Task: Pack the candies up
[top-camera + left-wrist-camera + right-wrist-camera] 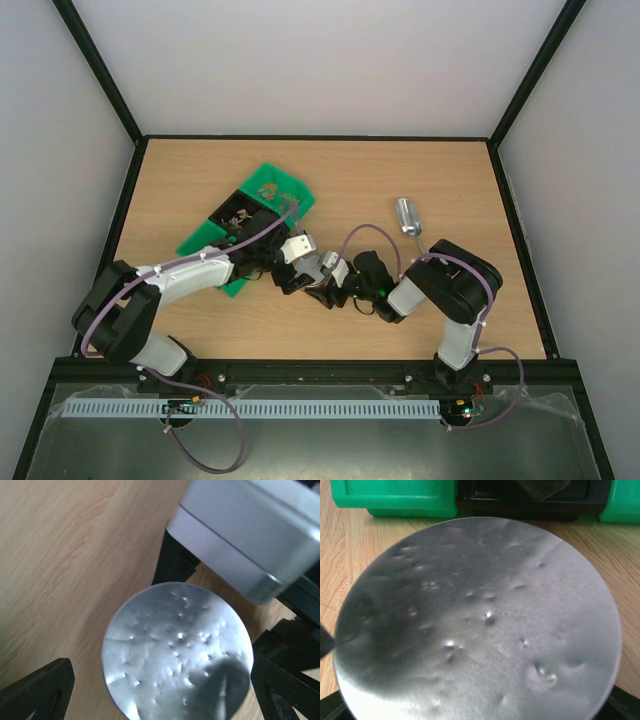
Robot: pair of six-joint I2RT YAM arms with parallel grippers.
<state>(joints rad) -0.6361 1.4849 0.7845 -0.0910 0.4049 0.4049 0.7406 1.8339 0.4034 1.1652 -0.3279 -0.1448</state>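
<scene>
The candies (268, 188) lie as small mixed-colour pieces in the green tray (285, 205) at the back left. A dented round silver lid (480, 620) fills the right wrist view. My right gripper (480, 707) is closed on its rim, with only the finger bases showing in the bottom corners. In the left wrist view the same lid (175, 650) sits between my left gripper's (162, 685) wide-open black fingers (37, 690), with bare table showing on the left side. In the top view both grippers meet at the table's middle (315, 275).
A metal scoop (408, 215) lies on the wood table right of centre. The green tray's wall (385, 500) and a black compartment (520, 497) stand just beyond the lid. The right gripper's grey body (250, 535) hangs close over the left gripper.
</scene>
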